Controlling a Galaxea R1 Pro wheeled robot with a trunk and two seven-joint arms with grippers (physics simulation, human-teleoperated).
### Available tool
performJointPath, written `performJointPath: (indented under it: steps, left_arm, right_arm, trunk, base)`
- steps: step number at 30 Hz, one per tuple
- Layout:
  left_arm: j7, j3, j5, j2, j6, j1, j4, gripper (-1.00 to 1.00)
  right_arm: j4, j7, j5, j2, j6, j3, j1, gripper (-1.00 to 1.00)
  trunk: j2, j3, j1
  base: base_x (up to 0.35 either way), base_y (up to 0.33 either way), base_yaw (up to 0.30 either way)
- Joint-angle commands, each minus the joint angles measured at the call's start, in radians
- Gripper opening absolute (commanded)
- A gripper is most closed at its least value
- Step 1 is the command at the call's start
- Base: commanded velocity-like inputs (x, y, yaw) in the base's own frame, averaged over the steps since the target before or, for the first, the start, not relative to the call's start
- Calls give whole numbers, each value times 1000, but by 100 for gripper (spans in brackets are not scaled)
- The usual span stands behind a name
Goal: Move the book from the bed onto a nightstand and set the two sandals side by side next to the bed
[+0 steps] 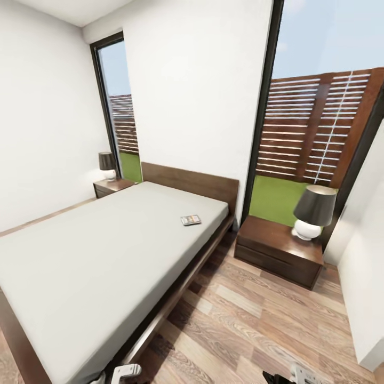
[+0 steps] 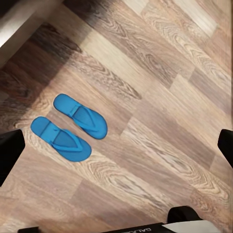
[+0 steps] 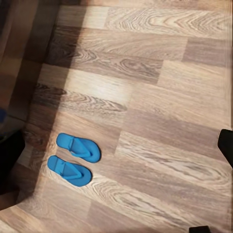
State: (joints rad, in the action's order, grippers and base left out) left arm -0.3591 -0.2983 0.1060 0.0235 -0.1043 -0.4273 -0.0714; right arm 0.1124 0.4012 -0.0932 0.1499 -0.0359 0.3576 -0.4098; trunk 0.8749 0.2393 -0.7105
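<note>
Off-white mattress of the bed (image 1: 80,256) carries the book (image 1: 190,220) near its 2 o'clock corner, a thin, light, bendy paperback best pinched at an edge, nightstand (image 1: 277,242) just beside; whether either end effector is clenched, I cannot tell.

White walls (image 1: 48,106), plank floor (image 1: 256,330), perhaps daylight

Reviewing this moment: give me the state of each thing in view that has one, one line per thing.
book: lying flat on the mattress, near the headboard, not yet moved.
bed: mattress bare except for the book.
sandals: lying flat on the wood floor, side by side, pointing the same way.
near nightstand: drawers closed, lamp upright on top, no book.
far nightstand: lamp upright on top, no book.
</note>
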Motion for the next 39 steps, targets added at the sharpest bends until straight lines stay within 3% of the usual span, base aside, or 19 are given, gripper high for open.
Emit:
performJointPath:
  steps: [1,39]
  left_arm:
    - [-3,-8,11,0,-5,-1,1,100]
    - [-3,-8,11,-1,-5,-1,1,100]
  right_arm:
    - [-2,4,-10,0,-2,-3,-1,100]
    - [-2,4,-10,0,-2,-3,-1,100]
  trunk:
    - [1,1,0]
    - [1,1,0]
  base:
    - [0,-2,-203]
    - [0,-20,-201]
